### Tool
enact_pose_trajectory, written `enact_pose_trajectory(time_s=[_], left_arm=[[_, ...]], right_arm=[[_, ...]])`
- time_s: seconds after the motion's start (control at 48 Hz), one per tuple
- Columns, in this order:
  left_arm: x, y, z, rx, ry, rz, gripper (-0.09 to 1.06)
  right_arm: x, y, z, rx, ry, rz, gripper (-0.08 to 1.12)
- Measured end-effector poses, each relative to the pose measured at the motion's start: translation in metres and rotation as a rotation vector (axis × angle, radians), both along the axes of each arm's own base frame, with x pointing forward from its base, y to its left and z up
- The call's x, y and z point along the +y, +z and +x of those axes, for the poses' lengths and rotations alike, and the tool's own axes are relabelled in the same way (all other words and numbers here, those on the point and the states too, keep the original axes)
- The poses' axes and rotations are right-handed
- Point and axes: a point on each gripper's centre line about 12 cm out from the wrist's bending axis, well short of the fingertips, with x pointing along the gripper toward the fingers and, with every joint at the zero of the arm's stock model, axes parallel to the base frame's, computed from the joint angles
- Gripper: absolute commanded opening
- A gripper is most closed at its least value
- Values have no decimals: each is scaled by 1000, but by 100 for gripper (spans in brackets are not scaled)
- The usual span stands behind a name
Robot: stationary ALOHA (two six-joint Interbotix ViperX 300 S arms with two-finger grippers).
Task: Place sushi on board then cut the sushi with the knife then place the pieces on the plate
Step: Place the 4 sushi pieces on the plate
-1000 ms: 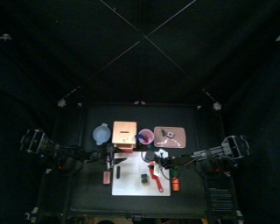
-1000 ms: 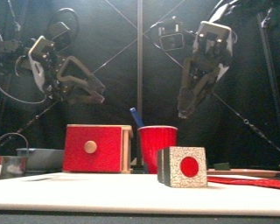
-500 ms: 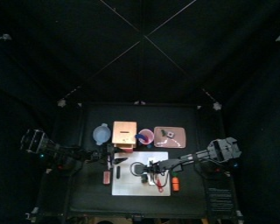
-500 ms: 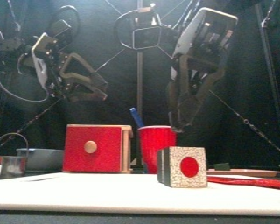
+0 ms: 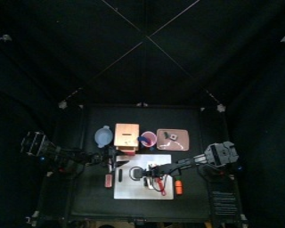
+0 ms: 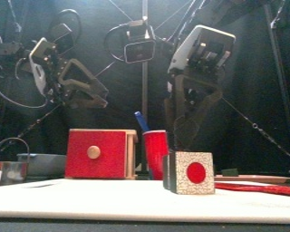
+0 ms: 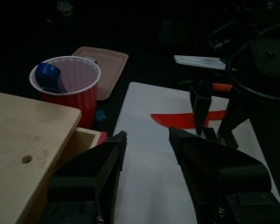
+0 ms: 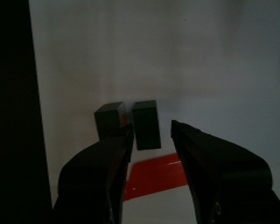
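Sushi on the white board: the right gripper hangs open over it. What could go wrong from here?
1. The sushi stands as two blocks with a small gap. The open right gripper seems centred on one block only, so a jaw may come down on the other block and tip it.
2. The red knife lies flat on the board close to the blocks; a jaw might press on it or drag it along.

Dim overall; bright glare overhead
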Motion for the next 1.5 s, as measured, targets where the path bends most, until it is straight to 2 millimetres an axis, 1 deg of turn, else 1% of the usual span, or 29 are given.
enact_pose_trajectory(time_s=[0.146,0.354,0.458,0.562,0.646,0.729,0.854,0.958,1.042,1.229,1.271,1.354,1.438,1.5], left_arm=[[0,0,0,2,1,-1,82],[1,-1,-1,3,5,-3,82],[1,-3,-2,10,12,-8,82],[2,-4,-3,13,20,-15,82],[3,-4,-4,14,26,-17,82],[3,-5,-4,16,24,-17,82],[2,-5,-4,16,23,-17,82],[2,-5,-5,17,23,-17,82],[3,-6,-5,21,24,-17,82],[3,-8,-7,28,24,-17,82],[3,-8,-7,28,24,-17,82],[3,-9,-8,32,25,-16,82],[3,-10,-9,35,25,-18,82],[3,-10,-9,35,28,-18,82]], right_arm=[[0,-4,0,8,-1,-1,77],[-5,-22,2,52,-14,-4,76],[-7,-28,3,65,-25,0,71],[-8,-28,4,65,-35,8,64],[-9,-28,4,66,-49,16,61],[-11,-26,4,64,-65,21,61],[-17,-13,-4,48,-98,34,61],[-31,-5,-19,47,-164,49,61],[-48,3,-33,41,-235,62,61],[-93,19,-76,13,-431,84,61],[-103,20,-85,10,-478,87,61],[-124,13,-107,28,-599,93,61],[-142,7,-121,33,-704,99,61],[-154,4,-128,24,-783,111,61]])
